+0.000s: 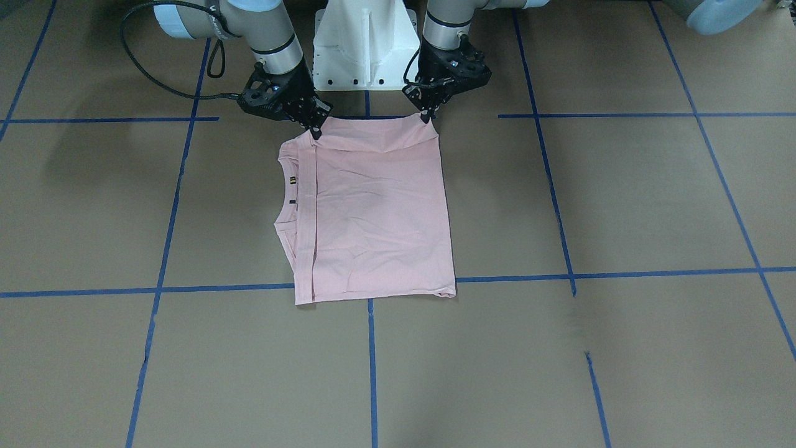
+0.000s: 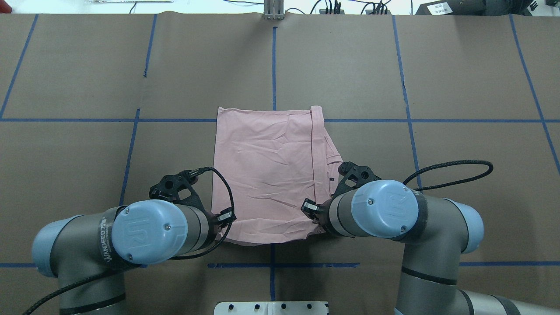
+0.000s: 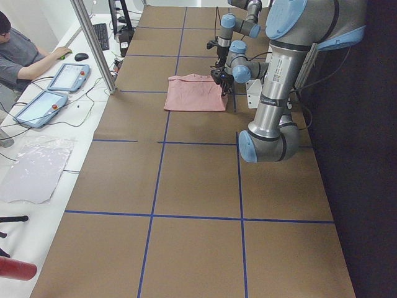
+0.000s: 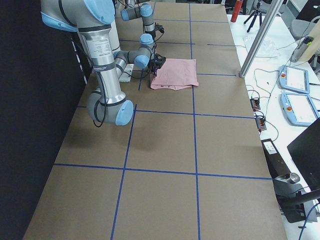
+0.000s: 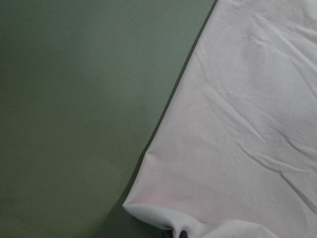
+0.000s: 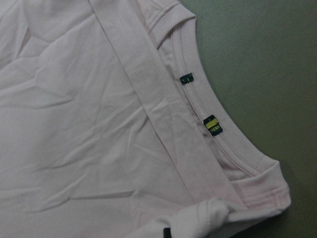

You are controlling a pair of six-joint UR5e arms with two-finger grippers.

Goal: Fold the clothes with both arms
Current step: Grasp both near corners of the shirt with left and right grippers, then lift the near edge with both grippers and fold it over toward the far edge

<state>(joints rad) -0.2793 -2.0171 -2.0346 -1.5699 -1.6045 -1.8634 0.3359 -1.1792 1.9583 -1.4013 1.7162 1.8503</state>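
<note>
At robot-side corners of the pink T-shirt (image 1: 373,211), left gripper (image 1: 428,118) and right gripper (image 1: 316,132) pinch cloth; next, probably a matched lift and forward fold.

Left arm (image 2: 81,249) and right arm (image 2: 437,221) are silver-grey tubes with pale blue joint caps (image 2: 148,232) and black cables (image 2: 446,168).

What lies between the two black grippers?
Only the lifted edge of the pale pink T-shirt, stretched from left gripper to right gripper; the front-facing view shows it.
</note>
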